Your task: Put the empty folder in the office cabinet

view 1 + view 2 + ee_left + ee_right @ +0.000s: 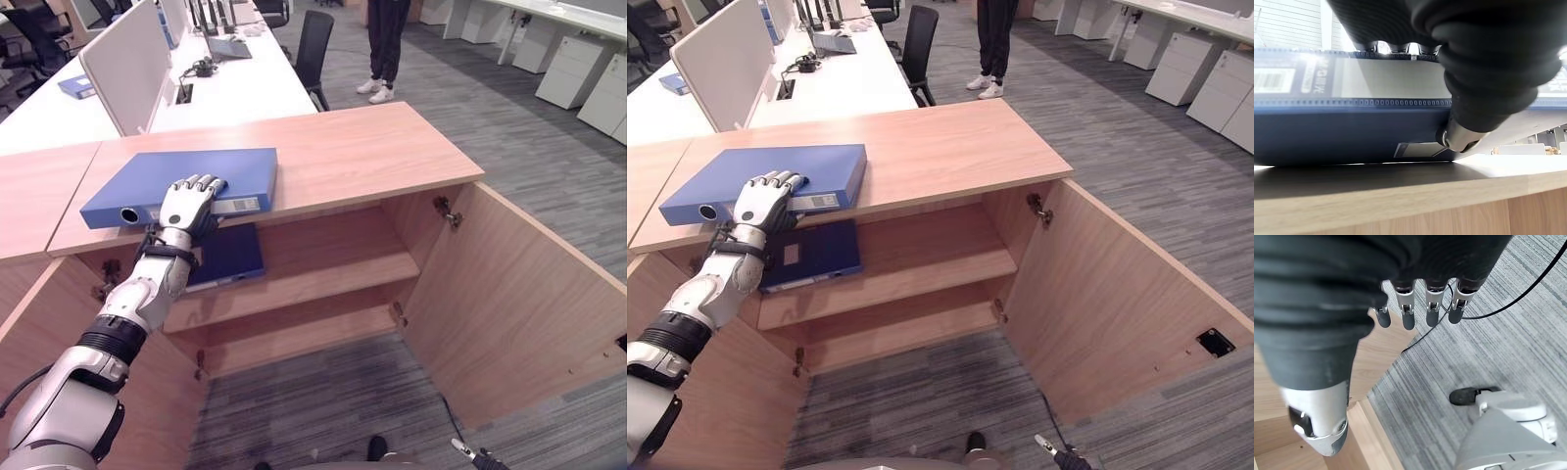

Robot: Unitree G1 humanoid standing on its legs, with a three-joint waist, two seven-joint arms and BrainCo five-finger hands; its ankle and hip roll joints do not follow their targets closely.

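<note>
Left hand (188, 206) grips the spine edge of the blue folder (186, 182), fingers curled over top, thumb under. Folder lies tilted on the cabinet top (372, 152), beyond the hand. Prob. light, stiff, smooth cover, so hold by spine. Right hand (1415, 308) hangs relaxed, empty.

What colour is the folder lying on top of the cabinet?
Blue, with a pale spine label; the folder shows best in the left eye view.

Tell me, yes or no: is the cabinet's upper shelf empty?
No: a dark blue folder already lies on the upper shelf, below the blue folder under the left hand.
</note>
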